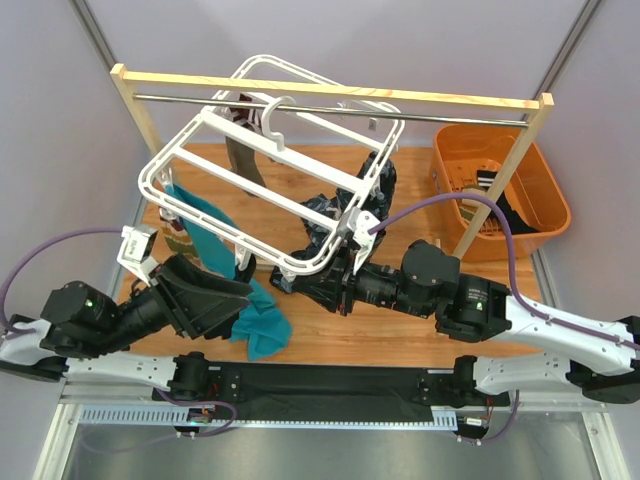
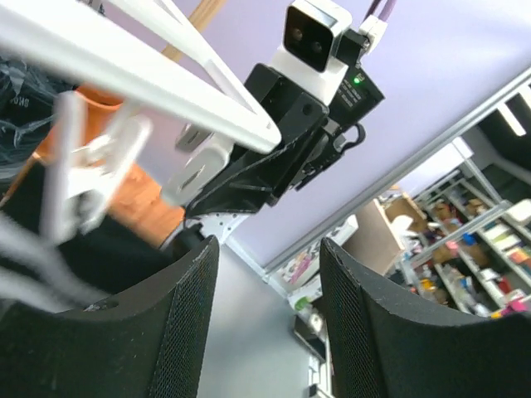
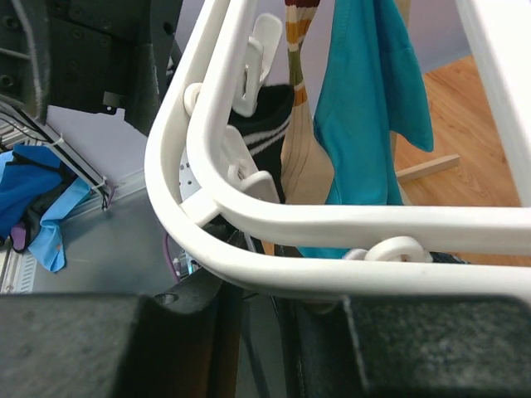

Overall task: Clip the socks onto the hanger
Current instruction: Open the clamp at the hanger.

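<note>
The white hanger (image 1: pixel 300 267) hangs tilted from the metal rail. A teal sock (image 1: pixel 262 320) hangs from its left side with its end on the wood. A striped sock (image 1: pixel 178 235) and a grey-brown sock (image 1: pixel 240 155) hang from it too. My left gripper (image 1: pixel 240 305) is beside the teal sock under the hanger's near edge, open and empty (image 2: pixel 267 249), with a clip (image 2: pixel 91 166) up to its left. My right gripper (image 1: pixel 345 262) sits under the hanger's near right corner. Its jaws (image 3: pixel 257 298) are close together just behind the rim (image 3: pixel 332 274), which hides their tips.
A wooden rack (image 1: pixel 330 90) with a metal rail (image 1: pixel 330 108) carries the hanger. A dark patterned cloth (image 1: pixel 330 210) lies under the hanger's right side. An orange basket (image 1: pixel 530 190) holding more socks stands at the back right, behind the rack's right post.
</note>
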`<state>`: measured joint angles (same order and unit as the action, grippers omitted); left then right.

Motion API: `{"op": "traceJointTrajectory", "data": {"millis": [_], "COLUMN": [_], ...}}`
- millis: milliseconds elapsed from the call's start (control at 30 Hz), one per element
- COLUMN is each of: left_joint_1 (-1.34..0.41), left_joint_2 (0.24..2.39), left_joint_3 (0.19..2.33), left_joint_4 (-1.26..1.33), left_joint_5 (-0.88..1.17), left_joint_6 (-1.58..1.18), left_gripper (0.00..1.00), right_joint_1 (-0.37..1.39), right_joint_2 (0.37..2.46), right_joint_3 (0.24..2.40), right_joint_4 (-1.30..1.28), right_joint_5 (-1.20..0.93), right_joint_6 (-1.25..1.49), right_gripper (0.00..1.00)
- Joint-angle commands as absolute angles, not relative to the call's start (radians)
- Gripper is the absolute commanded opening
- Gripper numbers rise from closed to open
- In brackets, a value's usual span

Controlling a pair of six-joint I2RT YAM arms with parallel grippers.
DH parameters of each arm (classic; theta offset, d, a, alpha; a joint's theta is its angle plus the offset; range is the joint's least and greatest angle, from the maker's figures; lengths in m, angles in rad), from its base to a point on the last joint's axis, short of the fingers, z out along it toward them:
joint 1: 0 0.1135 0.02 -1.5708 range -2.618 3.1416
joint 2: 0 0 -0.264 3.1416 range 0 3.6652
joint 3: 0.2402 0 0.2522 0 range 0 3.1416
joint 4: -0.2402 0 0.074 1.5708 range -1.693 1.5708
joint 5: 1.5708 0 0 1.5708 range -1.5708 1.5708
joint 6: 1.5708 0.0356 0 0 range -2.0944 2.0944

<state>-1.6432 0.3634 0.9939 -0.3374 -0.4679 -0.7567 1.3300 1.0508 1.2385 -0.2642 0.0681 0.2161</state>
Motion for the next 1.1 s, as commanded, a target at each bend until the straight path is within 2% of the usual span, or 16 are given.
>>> {"op": "traceJointTrajectory", "data": {"millis": [0,167,267,367,400,533,633,767,1067], "left_joint_1": [-1.646,-1.646,-1.646,-1.646,-1.646,-1.646,-1.647,-1.647,-1.646], "left_joint_2": [0.497,0.644,0.695,0.706,0.707,0.704,0.696,0.690,0.692], "left_joint_3": [1.074,1.190,1.253,1.261,1.256,1.252,1.253,1.256,1.269], "left_joint_4": [-0.308,-0.371,-0.455,-0.457,-0.459,-0.456,-0.456,-0.449,-0.466], "left_joint_5": [-0.445,-0.538,-0.641,-0.650,-0.649,-0.647,-0.650,-0.647,-0.644], "left_joint_6": [-0.678,-0.574,-0.561,-0.543,-0.542,-0.537,-0.543,-0.538,-0.554], "left_gripper": [0.59,0.59,0.58,0.57,0.57,0.57,0.57,0.57,0.57], "right_joint_1": [1.328,1.330,1.328,1.328,1.328,1.328,1.328,1.328,1.327], "right_joint_2": [1.054,1.042,1.037,1.034,1.032,1.006,0.999,1.026,1.046], "right_joint_3": [1.269,1.269,1.267,1.264,1.261,1.201,1.158,1.147,1.092], "right_joint_4": [-0.219,-0.216,-0.216,-0.229,-0.229,-0.151,-0.081,-0.020,0.167], "right_joint_5": [0.066,0.074,0.069,0.067,0.067,0.031,0.018,0.020,0.089], "right_joint_6": [0.247,0.247,0.242,0.229,0.226,0.206,0.176,0.170,0.206], "right_gripper": [0.23,0.23,0.23,0.27,0.28,0.46,0.54,0.56,0.47]}}
